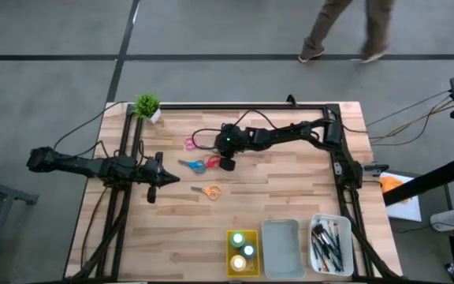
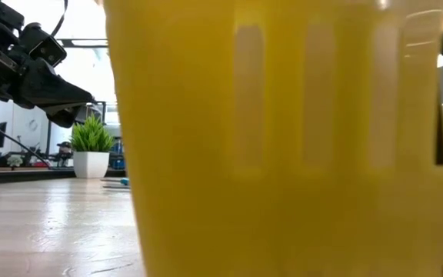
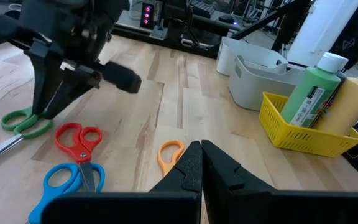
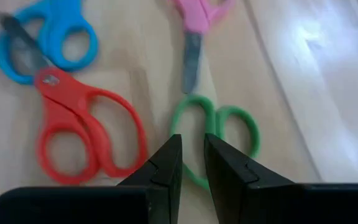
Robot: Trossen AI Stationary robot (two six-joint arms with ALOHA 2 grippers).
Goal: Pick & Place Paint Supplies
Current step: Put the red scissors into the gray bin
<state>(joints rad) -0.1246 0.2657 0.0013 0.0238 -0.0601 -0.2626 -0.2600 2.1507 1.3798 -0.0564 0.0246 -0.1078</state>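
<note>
Five pairs of scissors lie loose mid-table, and the green scissors (image 4: 216, 134) are the pair the next move turns on: the right gripper (image 4: 192, 158) hangs directly over them, fingers pointing down at the green handle loops, w/ one loop's rim running between the two fingertips. Green pair's long axis is hard to read since the blade end is hidden, but the loops sit side by side, just beside the red scissors (image 4: 86, 127), w/ the pink scissors (image 4: 194, 28) beyond the green loops and the blue scissors (image 4: 45, 37) past the red pair. Right jaws stand only a narrow gap apart, nearly closed; whether they already pinch the green loop or just straddle it, can't tell from these views. Judging by that, a short drop or squeeze is all that's needed for a grip. Left gripper (image 3: 201, 165) is fully closed, holds nothing, and waits farther from the green pair, nearest the orange scissors (image 3: 169, 155). Yellow tray (image 1: 243, 252) w/ paint bottles, grey tray (image 1: 281, 248) and white tray (image 1: 330, 244) w/ brushes sit well apart from the green scissors, at the table's edge
</note>
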